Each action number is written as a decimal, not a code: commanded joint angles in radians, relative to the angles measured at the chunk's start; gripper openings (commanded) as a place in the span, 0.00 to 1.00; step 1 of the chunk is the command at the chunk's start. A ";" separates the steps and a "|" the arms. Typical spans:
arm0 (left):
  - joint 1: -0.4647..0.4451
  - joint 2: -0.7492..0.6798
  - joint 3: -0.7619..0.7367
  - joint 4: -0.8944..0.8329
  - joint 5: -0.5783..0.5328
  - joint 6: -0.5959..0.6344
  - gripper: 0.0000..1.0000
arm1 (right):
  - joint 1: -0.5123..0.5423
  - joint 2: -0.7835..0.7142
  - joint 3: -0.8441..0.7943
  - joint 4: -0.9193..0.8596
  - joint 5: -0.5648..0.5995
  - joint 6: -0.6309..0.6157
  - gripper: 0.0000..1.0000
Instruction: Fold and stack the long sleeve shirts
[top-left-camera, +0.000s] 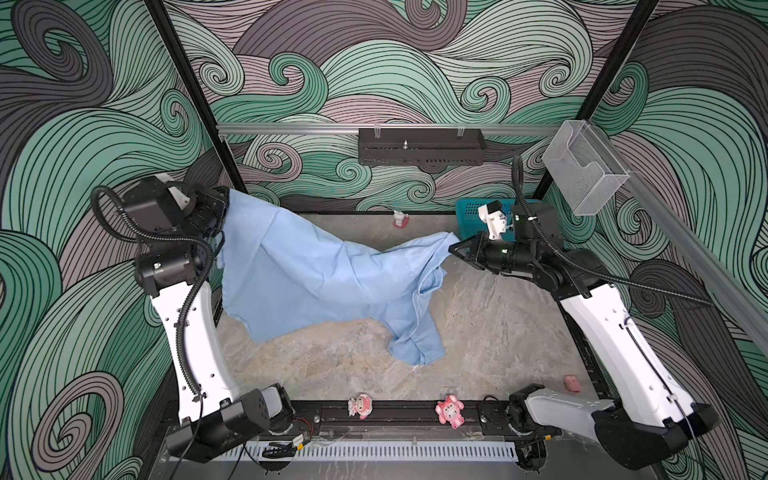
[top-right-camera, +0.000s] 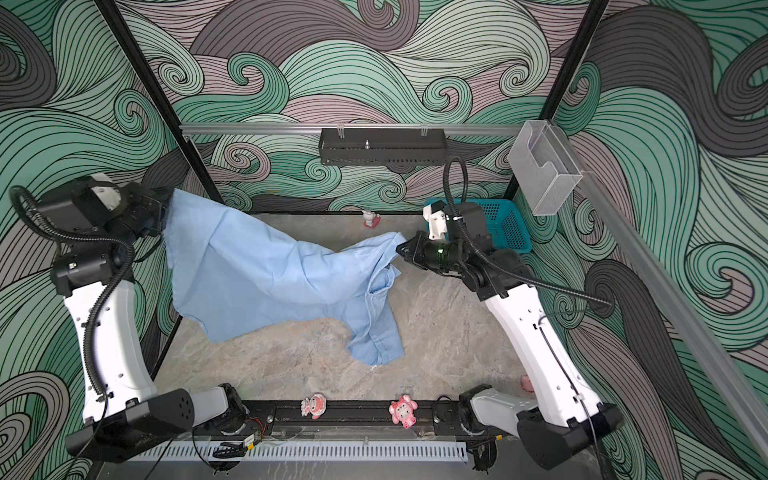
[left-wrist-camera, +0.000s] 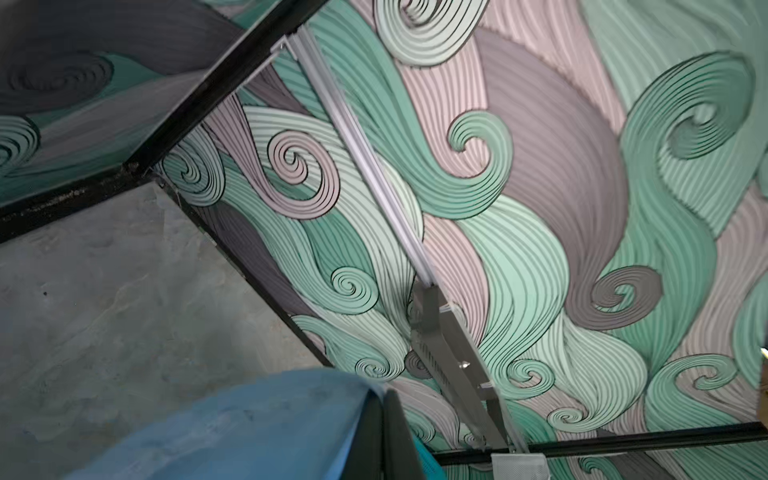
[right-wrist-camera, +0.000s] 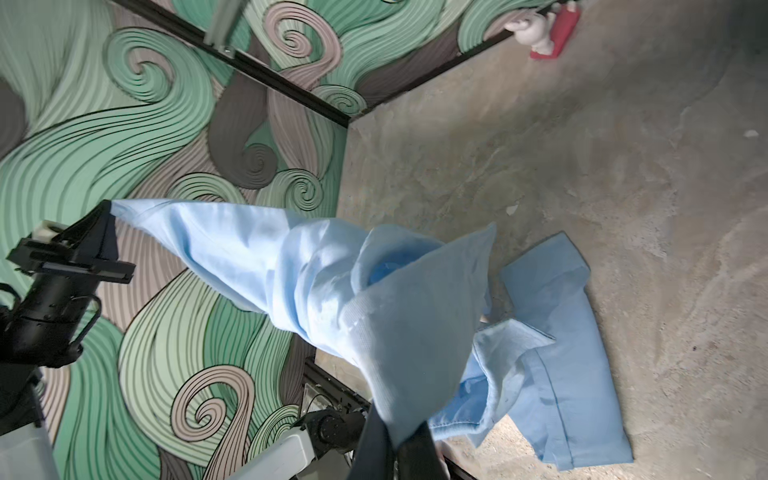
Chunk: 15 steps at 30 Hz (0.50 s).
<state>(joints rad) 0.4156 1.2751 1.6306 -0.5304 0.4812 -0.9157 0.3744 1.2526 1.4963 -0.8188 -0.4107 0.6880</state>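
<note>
One light blue long sleeve shirt (top-left-camera: 307, 274) (top-right-camera: 257, 274) hangs stretched between my two grippers, and its lower folds rest on the stone-patterned table (top-left-camera: 498, 332). My left gripper (top-left-camera: 224, 205) (top-right-camera: 166, 203) is raised at the back left corner, shut on one edge of the shirt (left-wrist-camera: 232, 424). In the right wrist view that left gripper (right-wrist-camera: 109, 208) pinches the far tip of the cloth. My right gripper (top-left-camera: 455, 245) (top-right-camera: 401, 247) (right-wrist-camera: 399, 442) is shut on another edge of the shirt (right-wrist-camera: 374, 291), in front of the basket. A bunched part with a seam lies on the table.
A teal perforated basket (top-left-camera: 469, 216) (top-right-camera: 507, 224) stands at the back right behind my right gripper. Small pink toys (top-left-camera: 360, 406) (top-left-camera: 449, 410) sit on the front rail, another (top-left-camera: 572, 382) at the right edge, a figurine (top-left-camera: 400, 219) at the back. A black tray (top-left-camera: 419, 147) hangs on the back rail.
</note>
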 joint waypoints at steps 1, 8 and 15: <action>-0.111 0.100 -0.057 -0.059 -0.049 0.097 0.00 | -0.041 0.085 -0.095 0.038 0.053 -0.028 0.00; -0.229 0.444 -0.072 0.005 -0.117 0.114 0.00 | -0.118 0.289 -0.158 0.126 0.174 -0.124 0.00; -0.221 0.707 0.130 -0.037 -0.136 0.134 0.00 | -0.132 0.484 -0.015 0.123 0.234 -0.182 0.00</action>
<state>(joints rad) 0.1844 1.9697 1.6520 -0.5411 0.3733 -0.8169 0.2420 1.7210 1.4162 -0.7242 -0.2314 0.5518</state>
